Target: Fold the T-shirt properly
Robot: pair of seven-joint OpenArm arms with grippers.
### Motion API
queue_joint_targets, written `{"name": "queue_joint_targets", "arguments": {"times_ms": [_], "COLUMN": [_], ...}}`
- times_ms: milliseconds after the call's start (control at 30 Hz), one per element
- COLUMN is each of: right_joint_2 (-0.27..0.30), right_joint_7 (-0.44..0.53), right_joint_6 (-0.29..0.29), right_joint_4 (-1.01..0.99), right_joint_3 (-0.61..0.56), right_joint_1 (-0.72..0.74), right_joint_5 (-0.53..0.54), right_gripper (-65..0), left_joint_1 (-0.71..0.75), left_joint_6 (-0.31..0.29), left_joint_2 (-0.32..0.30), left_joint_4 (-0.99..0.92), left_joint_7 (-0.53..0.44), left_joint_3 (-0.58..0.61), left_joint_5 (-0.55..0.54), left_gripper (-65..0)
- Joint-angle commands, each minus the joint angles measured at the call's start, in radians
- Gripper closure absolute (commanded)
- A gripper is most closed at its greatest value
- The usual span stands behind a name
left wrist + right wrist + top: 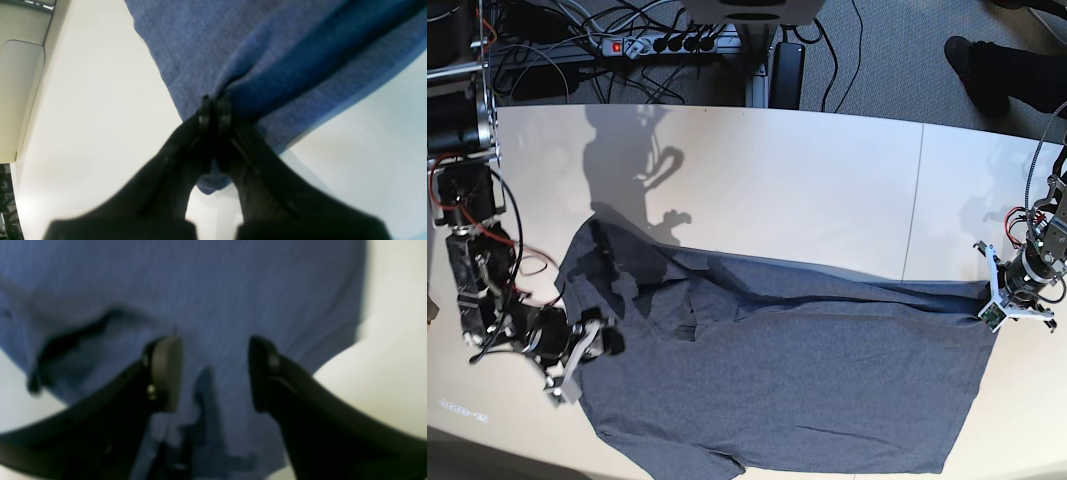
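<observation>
1. Nearest the lens in the left wrist view, the left pincer (215, 111) is pressed together on a bunched edge of the T-shirt (267, 66); a small tuft of blue cloth shows below the jaws.
2. In the right wrist view the right pincer (215, 373) stands spread over flat cloth, jaws apart and holding nothing; this view is blurred.
3. The base view shows the T-shirt (787, 370) spread across the white surface (777, 180), collar and sleeve end rumpled near the right pincer (587, 355), hem end reaching the left pincer (1005, 300).
4. Risk, one-sided tension: with only the left pincer gripping, a pull would likely drag the whole garment sideways instead of folding it.
5. Risk, thin pinch: the hold sits at the very edge of the cloth, so it may slip out under load.
6. Risk, trapped creases: the wrinkles near the collar would probably be folded in unless smoothed first.
7. Risk, overhang: the lower hem lies close to the surface's front edge and could slide off.
</observation>
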Motion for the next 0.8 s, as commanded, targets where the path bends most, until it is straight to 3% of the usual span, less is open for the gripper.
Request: {"name": "queue_joint_targets", "arguments": {"times_ms": [0,300,767], "right_joint_2": [0.013,-0.002,-0.026], "right_joint_7": [0.019,0.019,-0.034], "right_joint_6": [0.082,0.092,0.101], "right_joint_4": [0.012,0.013,0.107], "right_joint_3": [0.01,0.01,0.01], "right_joint_1": [0.01,-0.102,-0.104], "right_joint_5": [0.021,0.067,0.093], "right_gripper": [-32.6,-32.6,-32.5], "left_joint_1": [-0.025,-0.025,-0.025], "left_joint_6": [-0.003,-0.003,-0.003], "left_joint_2": [-0.018,-0.018,-0.018], "left_joint_4": [0.007,0.007,0.007], "left_joint_7": [-0.016,-0.021,-0.027], "left_joint_3": [-0.011,-0.011,-0.011], "left_joint_5": [-0.004,-0.004,-0.004], "left_gripper": [0.0,0.0,0.0]}}
